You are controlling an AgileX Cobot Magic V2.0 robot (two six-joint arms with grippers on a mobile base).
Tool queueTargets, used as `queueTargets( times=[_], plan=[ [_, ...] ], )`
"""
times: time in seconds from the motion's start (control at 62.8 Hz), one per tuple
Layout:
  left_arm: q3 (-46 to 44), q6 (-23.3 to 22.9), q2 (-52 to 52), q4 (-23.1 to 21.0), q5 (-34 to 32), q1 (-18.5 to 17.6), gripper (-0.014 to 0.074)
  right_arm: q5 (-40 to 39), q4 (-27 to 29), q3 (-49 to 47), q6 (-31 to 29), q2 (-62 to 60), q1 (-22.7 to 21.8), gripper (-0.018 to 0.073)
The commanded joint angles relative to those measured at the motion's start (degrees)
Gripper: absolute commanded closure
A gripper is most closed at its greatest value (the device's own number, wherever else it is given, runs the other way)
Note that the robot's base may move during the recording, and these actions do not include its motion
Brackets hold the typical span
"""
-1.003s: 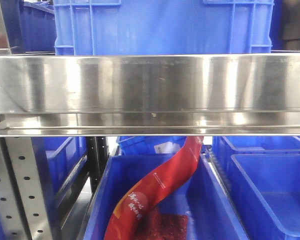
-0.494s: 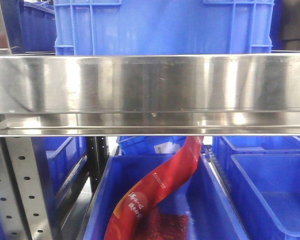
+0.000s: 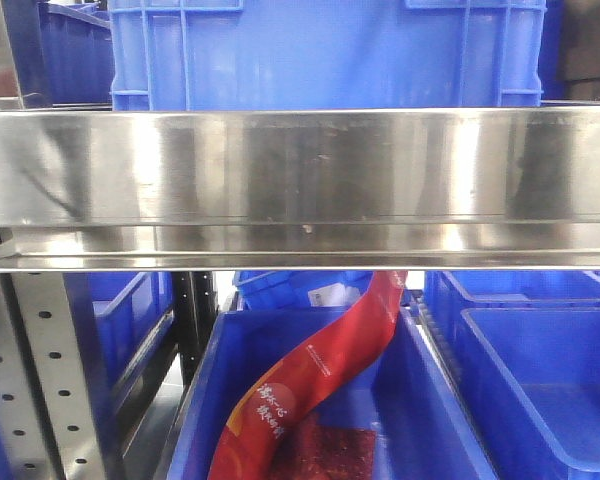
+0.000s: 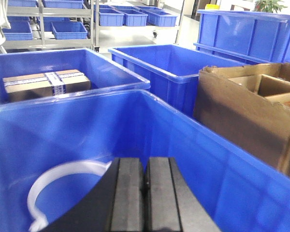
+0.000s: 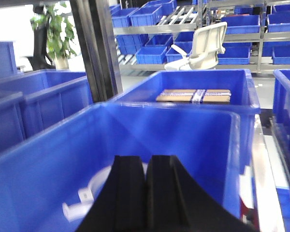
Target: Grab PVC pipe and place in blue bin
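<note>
Red pouch [image 3: 315, 385] with unreadable white writing (both end effectors [image 4: 144, 193] [image 5: 146, 191] closed, empty)

Shelf rail [image 3: 300, 165]: shiny silver steel with dark streaks.
Bins [image 3: 325, 55]: plain bright blue.
Pouch [image 3: 315, 385]: red, with white characters on an orange band.
Curved strip [image 4: 48, 186]: pale white.
Fingers [image 4: 127, 195]: matte black.
Cardboard box [image 4: 241, 116]: brown.
Parcel [image 4: 46, 83]: brown with printed white tape bands.
Chair [image 5: 203, 46]: off-white.
Plant [image 5: 55, 31]: green.
</note>
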Motion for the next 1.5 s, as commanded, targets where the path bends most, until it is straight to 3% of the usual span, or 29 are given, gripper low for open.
queueTargets(
  times=[0.0,0.271,0.398,0.669,0.844,0.987,1.274,1.481],
  plan=[
    [3.7,-0.1,-2.8,0.2,-2.0,-0.1,0.0707,-1.4,-1.6,2.5,0.0,-1.8,-0.3,0.0727],
    [20.5,-0.1,-13.4,0.2,-9.3,0.5,0.0707,-9.3,-2.2,12.7,0.0,-7.4,-0.3,0.0727],
    [28.5,-0.1,-19.2,0.2,-12.6,4.2,0.0707,-10.1,-2.3,14.7,0.0,-8.5,-1.0,0.0727],
    [44.7,-0.2,-33.9,-0.3,-15.4,14.2,0.0707,-10.8,-2.3,19.1,0.0,-12.8,-7.0,0.0727],
    [55.6,-0.2,-43.7,-0.4,-23.7,17.4,0.0707,-13.6,-2.3,25.1,0.0,-16.3,-10.8,0.0727],
    [62.6,-0.2,-49.8,-0.4,-25.7,18.9,0.0707,-17.0,-2.3,32.4,0.0,-20.4,-11.7,0.0727],
    [66.4,-0.2,-54.5,-0.4,-25.8,19.3,0.0707,-19.8,-2.3,46.1,0.0,-33.2,-11.7,0.0728],
    [66.4,-0.2,-54.6,-0.4,-26.3,19.3,0.0707,-16.9,-2.3,47.3,0.0,-41.0,-11.7,0.0728]
  ],
)
